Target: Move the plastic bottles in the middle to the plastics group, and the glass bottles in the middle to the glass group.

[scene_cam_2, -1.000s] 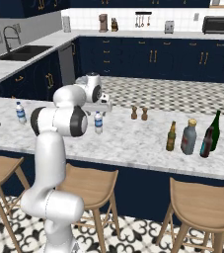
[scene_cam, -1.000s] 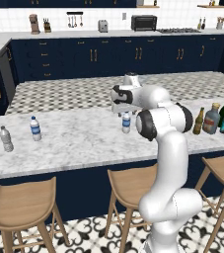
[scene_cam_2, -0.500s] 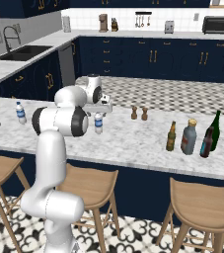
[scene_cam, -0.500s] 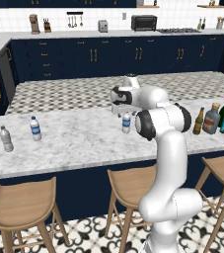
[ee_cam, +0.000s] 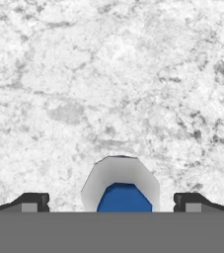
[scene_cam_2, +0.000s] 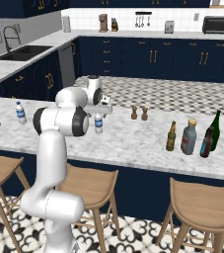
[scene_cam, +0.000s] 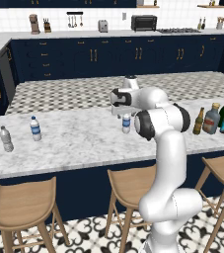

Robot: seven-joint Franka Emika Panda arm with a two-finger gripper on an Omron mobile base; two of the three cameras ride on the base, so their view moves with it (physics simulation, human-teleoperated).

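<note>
The two-finger gripper (ee_cam: 111, 201) hangs fully open and empty above the small clear blue-banded plastic bottle (ee_cam: 122, 189) standing mid-counter on the white marble counter (ee_cam: 108, 74) (cap between the fingertips); descend straight, close below the cap.

Claw (scene_cam: 127, 109) directly above blue-labelled water bottle (scene_cam: 126, 123) on marble counter (scene_cam: 79, 141)

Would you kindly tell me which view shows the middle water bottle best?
The right base view: the water bottle stands upright, label visible. The left base view shows it partly behind the arm; the hand view shows its top from above.
</note>
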